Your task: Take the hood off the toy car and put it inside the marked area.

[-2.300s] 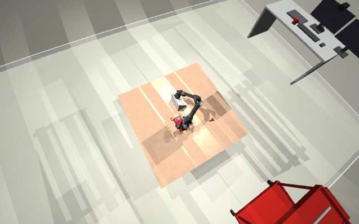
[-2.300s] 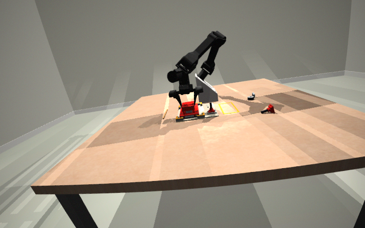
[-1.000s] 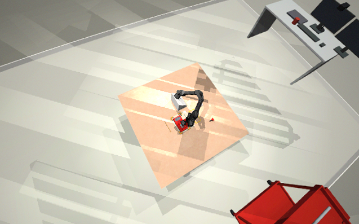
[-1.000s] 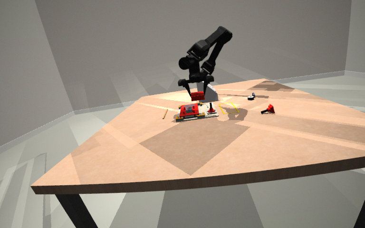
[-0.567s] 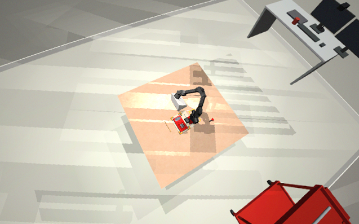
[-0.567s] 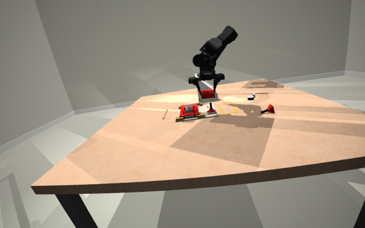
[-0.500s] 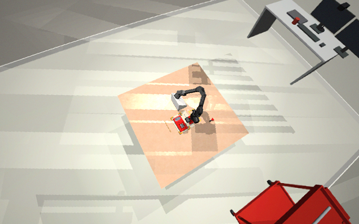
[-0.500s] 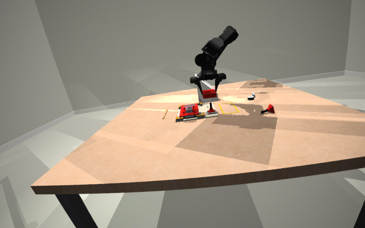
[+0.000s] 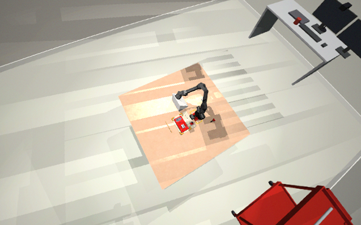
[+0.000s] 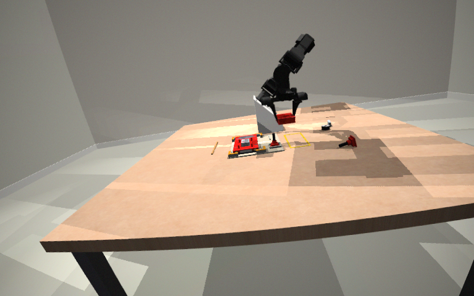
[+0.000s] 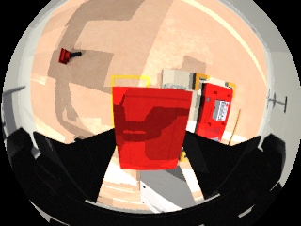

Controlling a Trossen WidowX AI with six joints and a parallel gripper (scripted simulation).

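From the top view, the black arm's gripper (image 9: 194, 116) hangs beside the red toy car (image 9: 181, 123) on the wooden table (image 9: 156, 153); the held part is too small to make out.

In the exterior view, the gripper (image 10: 287, 111) clamps the red rectangular hood (image 10: 286, 118) between its fingers, in the air above the yellow outlined square (image 10: 296, 139).

In the wrist view, the hood (image 11: 150, 128) sits directly below the camera, overlapping the square (image 11: 130, 79).
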